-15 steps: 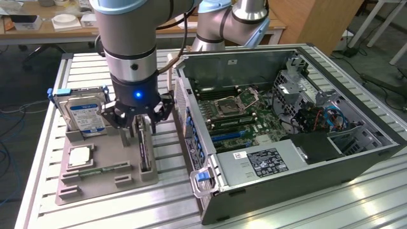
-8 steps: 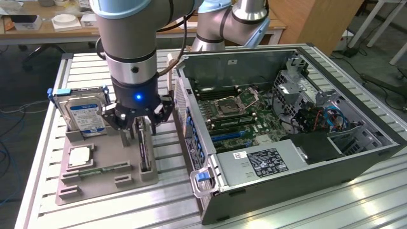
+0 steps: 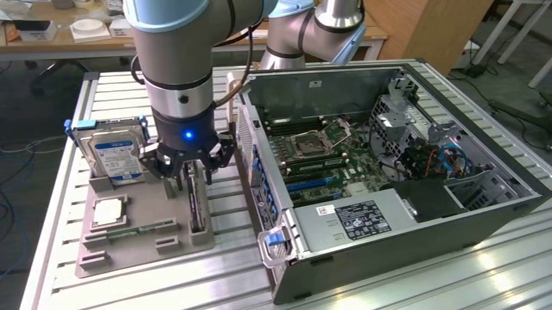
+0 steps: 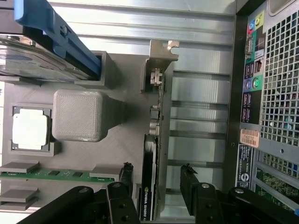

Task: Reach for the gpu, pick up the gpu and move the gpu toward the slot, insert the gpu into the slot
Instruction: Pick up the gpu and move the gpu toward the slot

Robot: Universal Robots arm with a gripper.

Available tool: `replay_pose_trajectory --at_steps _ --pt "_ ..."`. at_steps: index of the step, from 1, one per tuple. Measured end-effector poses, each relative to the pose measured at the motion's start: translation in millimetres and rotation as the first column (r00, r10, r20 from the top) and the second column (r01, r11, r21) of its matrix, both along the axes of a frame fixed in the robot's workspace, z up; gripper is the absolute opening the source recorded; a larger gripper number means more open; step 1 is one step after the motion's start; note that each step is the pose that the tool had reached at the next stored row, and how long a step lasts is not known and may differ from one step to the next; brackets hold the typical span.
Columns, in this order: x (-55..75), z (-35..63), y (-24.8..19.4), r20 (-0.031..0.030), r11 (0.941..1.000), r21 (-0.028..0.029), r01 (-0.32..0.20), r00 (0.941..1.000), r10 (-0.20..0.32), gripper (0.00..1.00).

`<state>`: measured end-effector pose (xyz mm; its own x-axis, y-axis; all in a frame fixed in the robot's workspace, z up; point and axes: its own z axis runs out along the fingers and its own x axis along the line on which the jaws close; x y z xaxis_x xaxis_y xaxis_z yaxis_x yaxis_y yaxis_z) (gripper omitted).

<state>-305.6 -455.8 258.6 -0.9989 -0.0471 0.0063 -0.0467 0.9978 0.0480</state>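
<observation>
Grey printed plastic makes up the tray (image 3: 129, 253) lying on the slatted metal counter (image 3: 483, 278), toward the counter's edge on the exterior view's left. The gpu (image 3: 196, 208) stands on its long edge in a holder on the side of the tray nearest the open computer case (image 3: 405, 239).

We judge the reach to be at its end and the pick-up not yet made. The hand (image 3: 191, 182) hangs straight over the card with its jaws spread wide. In the wrist view the hand (image 4: 157, 167) straddles the gpu (image 4: 149, 154), one finger on each side, with a gap between each fingertip and the card. Nothing is gripped, and the card sits seated in its holder. We cannot tell whether the tips are already below the card's top edge.

The slot (image 3: 304, 186), which we take to be one of the blue strips on the green motherboard (image 3: 362, 171) inside the case, is well apart from the card, beyond the case wall.

A grip from here, we think, calls for the pads to meet the flat faces squarely and to be centred along the card's length, so that it comes up without tilting. The hard drive (image 3: 116, 155) and the chip (image 3: 110, 211) stand clear of the fingers.
</observation>
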Motion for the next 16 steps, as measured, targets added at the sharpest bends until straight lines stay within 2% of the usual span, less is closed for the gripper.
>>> replay_pose_trajectory --at_steps 12,16 --pt "-1.2 -4.0 0.0 0.0 1.0 0.0 0.0 1.0 0.0 0.53" --pt "-5.5 -6.2 0.0 0.0002 1.0 0.0002 0.0 1.0 0.0 0.53"
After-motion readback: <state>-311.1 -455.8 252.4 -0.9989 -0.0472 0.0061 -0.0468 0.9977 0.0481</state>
